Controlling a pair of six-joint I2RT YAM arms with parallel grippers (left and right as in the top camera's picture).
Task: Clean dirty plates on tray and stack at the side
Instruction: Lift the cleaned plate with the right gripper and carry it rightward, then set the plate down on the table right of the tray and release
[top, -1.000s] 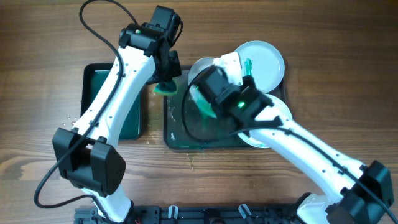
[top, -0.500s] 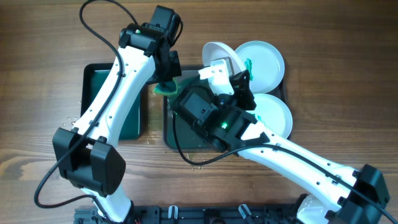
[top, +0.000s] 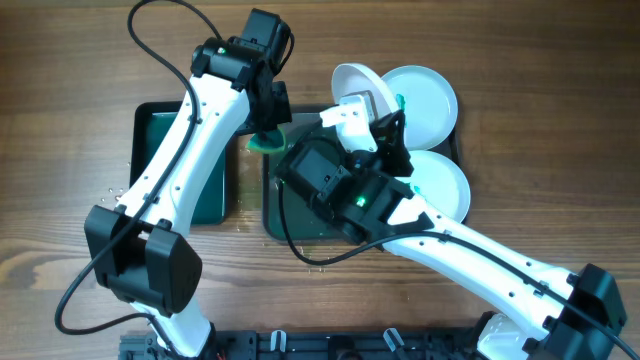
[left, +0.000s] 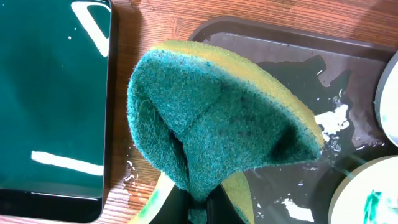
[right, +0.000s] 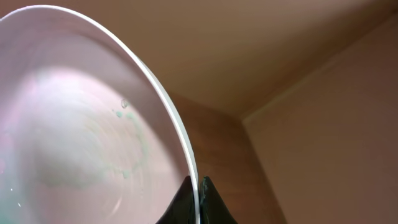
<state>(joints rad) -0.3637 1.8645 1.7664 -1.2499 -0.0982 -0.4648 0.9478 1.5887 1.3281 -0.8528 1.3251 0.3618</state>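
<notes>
Over the last second the plate (top: 352, 80) has come up off the tray (top: 290, 215) and my right arm has swung round beneath it. It now stands tipped on edge above the tray's far rim, just beside the far plate (top: 425, 98), while the third plate (top: 445, 185) lies flat on the tray's right side. The right fingers (right: 198, 204) pinch it by the rim alone, and the wrist view shows a damp-looking face with faint green film left on it, so my worry is that it pivots or slides out of that thin grip and drops onto the far plate or the table (top: 60, 150). The left fingers (left: 196, 208) are clamped on the folded sponge (left: 217, 118) over the tray's far-left corner, close to the right wrist; a careless scrub stroke could knock the arms together or lever the plate loose. The right arm reaches diagonally across the tray from the near right, wrist turned upward; the left runs up over the smaller green tray (top: 150, 140), wrist bent down
</notes>
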